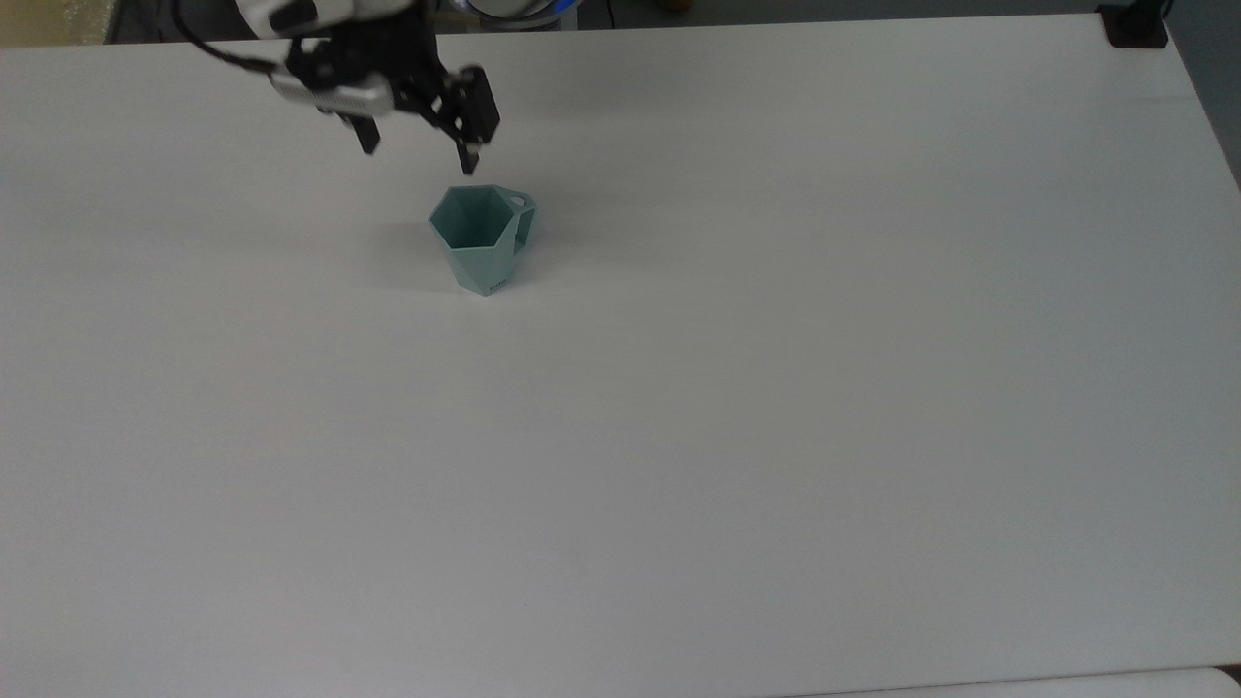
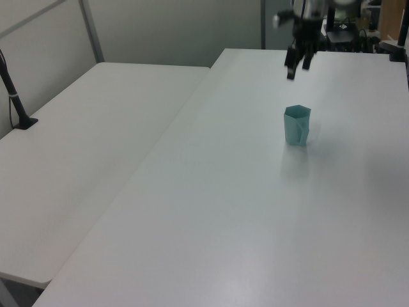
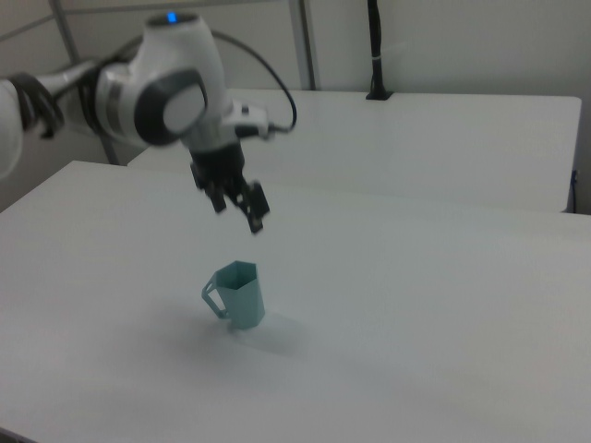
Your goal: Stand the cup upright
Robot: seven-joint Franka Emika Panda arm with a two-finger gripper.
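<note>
Now the cup (image 1: 482,237) upright on the white table (image 1: 776,388), small unreadable marking near its base, jaws (image 1: 419,147) wide apart above.

The cup (image 1: 482,238) (image 2: 296,125) (image 3: 236,294) is a small, pale teal-green piece with a faceted body that tapers from a wide hexagonal rim down to a narrow base. It stands upright on its base, mouth open to the top, its darker inside showing in the top view. A small loop handle juts from the rim toward the top view's right, and toward the right view's left. It stands free, below my fingers, nothing touching it
</note>
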